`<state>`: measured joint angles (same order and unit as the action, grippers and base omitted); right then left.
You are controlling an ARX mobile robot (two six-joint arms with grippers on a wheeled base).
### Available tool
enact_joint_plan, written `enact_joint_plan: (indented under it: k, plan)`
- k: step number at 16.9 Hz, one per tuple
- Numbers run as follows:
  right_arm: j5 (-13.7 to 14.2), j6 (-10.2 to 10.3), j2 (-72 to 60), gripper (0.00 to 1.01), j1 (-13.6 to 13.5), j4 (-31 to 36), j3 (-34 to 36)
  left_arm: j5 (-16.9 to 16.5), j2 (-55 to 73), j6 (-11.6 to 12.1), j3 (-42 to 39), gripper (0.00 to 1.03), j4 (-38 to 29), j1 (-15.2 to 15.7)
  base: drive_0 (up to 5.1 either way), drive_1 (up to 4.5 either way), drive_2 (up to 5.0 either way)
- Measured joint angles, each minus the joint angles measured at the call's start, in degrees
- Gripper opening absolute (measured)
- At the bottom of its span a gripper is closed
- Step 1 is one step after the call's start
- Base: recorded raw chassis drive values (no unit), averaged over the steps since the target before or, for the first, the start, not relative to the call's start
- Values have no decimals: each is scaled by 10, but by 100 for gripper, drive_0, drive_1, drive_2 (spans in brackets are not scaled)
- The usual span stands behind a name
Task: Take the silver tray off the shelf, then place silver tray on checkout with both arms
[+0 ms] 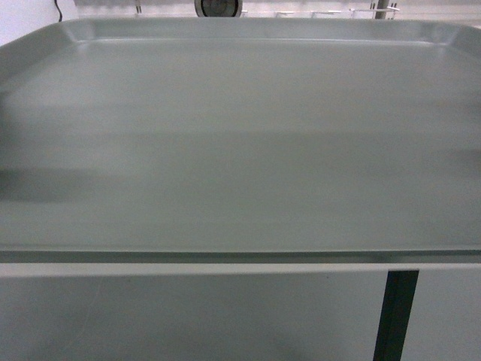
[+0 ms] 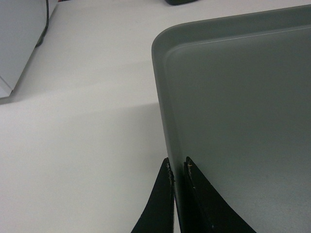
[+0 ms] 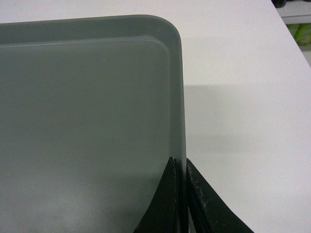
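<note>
The silver tray fills the head view, flat side up and bare. My left gripper is shut on its left rim, one black finger inside the rim and one outside. My right gripper is shut on the right rim of the silver tray in the same way. The white checkout lies under and beside the silver tray, which casts a soft shadow on it. More checkout shows in the right wrist view. The shelf shows at the top right of the right wrist view.
A pale box with a black cable stands at the counter's far left. Green packs show beyond the counter's far right corner. A black post runs down below the tray's near rim.
</note>
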<state>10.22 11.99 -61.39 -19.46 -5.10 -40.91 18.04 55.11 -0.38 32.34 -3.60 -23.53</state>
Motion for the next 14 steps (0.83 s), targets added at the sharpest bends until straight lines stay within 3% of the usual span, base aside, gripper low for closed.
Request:
enact_joint_plan:
  k: [6, 14]
  plan:
    - [0, 0, -3, 3, 0, 1, 0, -1, 3, 1, 0, 4, -1, 0, -6, 389, -400]
    - [0, 0, -3, 3, 0, 0, 0, 0, 3, 4, 0, 4, 1, 0, 0, 0, 0]
